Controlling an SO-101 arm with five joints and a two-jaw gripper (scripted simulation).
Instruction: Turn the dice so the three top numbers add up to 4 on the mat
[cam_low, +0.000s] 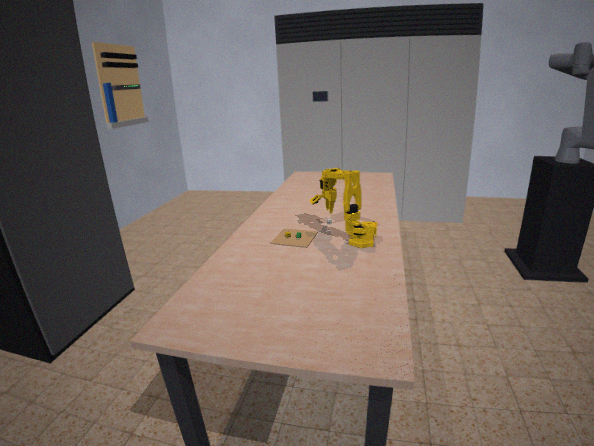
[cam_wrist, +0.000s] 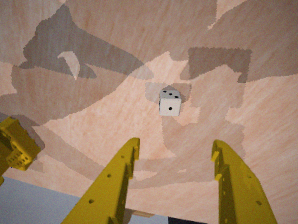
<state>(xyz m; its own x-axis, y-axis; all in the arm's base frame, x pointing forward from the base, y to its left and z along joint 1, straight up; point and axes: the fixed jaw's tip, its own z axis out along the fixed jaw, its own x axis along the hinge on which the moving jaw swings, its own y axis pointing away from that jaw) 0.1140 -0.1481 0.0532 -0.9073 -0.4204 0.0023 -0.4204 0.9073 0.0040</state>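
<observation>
1. While the gripper (cam_wrist: 172, 175) hangs over bare wood w/ its jaws partly apart and nothing between them, the white die (cam_wrist: 170, 102) sits flat on the table (cam_low: 280, 320) ahead of the fingers, off the mat (cam_low: 294, 238).
2. Wrist view: white die shows 1 pip on top, 3 on the side facing the camera.
3. Yellow die (cam_low: 287, 233) and green die (cam_low: 298, 234) sit on the mat, close together; their top nos. are too small to read.
4. Step in hand, as I judge it: come down on the white die. Centre it between the jaws, square to two opposite faces, grip low enough that it won't pivot or squirt out.
5. Then carry it to a free patch of mat, well in from the edge, clear of the other 2 dice.
6. Obstacles: nothing sits btw jaws and die. Risks are nudging the mat or bumping the 2 dice on set-down. Arm base (cam_low: 367, 243) is just beside the mat.
</observation>
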